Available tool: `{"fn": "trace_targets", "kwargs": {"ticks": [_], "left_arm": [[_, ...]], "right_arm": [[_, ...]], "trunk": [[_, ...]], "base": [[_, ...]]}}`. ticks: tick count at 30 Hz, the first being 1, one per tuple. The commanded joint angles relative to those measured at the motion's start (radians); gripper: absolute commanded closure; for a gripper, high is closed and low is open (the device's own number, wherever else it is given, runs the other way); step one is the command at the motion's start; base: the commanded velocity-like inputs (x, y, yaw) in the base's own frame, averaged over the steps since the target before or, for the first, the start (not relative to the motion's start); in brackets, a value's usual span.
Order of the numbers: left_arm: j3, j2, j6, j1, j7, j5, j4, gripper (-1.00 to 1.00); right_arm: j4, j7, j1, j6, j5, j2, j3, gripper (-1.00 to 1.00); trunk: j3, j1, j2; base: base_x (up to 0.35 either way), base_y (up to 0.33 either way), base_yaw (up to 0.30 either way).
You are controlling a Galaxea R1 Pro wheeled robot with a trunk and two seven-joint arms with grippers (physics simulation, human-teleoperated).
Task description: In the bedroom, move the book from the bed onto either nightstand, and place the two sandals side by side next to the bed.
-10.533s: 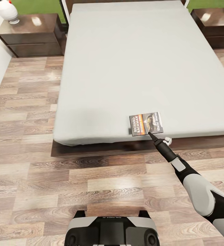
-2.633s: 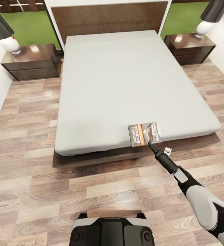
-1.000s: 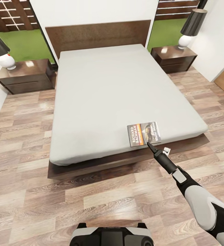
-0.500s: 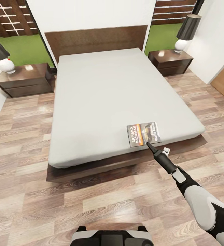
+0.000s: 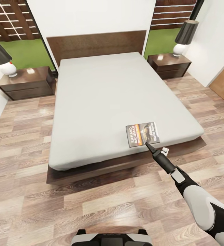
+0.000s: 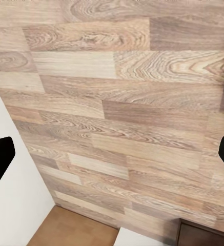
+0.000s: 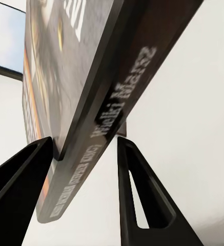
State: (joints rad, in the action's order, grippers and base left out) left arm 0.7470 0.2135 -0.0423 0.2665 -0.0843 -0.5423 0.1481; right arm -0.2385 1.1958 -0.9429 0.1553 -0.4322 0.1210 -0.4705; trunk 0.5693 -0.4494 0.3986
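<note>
Right tool clamped on the book's edge at the bed's foot — nightstands flank the headboard; left tool spread apart above the plank floor.

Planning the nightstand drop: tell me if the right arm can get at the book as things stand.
Probably yes: the right hand is already at the book, its fingers either side of the spine at the mattress edge, nothing between.

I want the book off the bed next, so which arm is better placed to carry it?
The right: its claw already straddles the book at the bed's foot edge. The left claw faces bare floor.
</note>
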Motion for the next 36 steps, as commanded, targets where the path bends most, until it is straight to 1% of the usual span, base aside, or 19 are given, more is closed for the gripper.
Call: {"fn": "trace_targets", "kwargs": {"ticks": [1, 8, 17, 21, 29, 36], "left_arm": [[0.003, 0.000, -0.004, 0.000, -0.001, -0.006, 0.001, -1.00], [0.003, 0.000, -0.004, 0.000, 0.000, -0.007, 0.001, -1.00], [0.003, -0.009, -0.003, 0.000, 0.000, -0.009, 0.001, -1.00], [0.003, -0.011, -0.004, 0.000, 0.000, -0.011, 0.001, -1.00], [0.003, -0.012, -0.003, 0.000, 0.000, -0.011, 0.001, -1.00], [0.003, -0.013, -0.003, 0.000, 0.000, -0.011, 0.001, -1.00]], "right_arm": [[0.001, 0.002, 0.000, 0.010, -0.009, 0.000, 0.002, 1.00], [0.001, 0.002, 0.000, 0.010, -0.008, -0.001, 0.003, 1.00], [0.001, 0.002, 0.000, 0.010, -0.008, -0.002, 0.003, 1.00], [0.001, 0.002, 0.000, 0.010, -0.007, -0.006, 0.003, 1.00], [0.002, 0.001, 0.000, -0.042, -0.011, -0.011, 0.003, 1.00], [0.002, 0.002, 0.000, -0.051, -0.013, -0.011, 0.003, 1.00]], "trunk": [[-0.001, -0.001, 0.001], [-0.012, -0.001, 0.001], [-0.026, -0.001, 0.001], [-0.033, -0.001, 0.001], [-0.046, -0.001, 0.001], [-0.057, -0.001, 0.001]], "base": [[0.000, 0.000, 0.000], [0.000, 0.000, 0.000], [0.000, 0.000, 0.000], [0.000, 0.000, 0.000], [0.000, 0.000, 0.000], [0.000, 0.000, 0.000]]}}
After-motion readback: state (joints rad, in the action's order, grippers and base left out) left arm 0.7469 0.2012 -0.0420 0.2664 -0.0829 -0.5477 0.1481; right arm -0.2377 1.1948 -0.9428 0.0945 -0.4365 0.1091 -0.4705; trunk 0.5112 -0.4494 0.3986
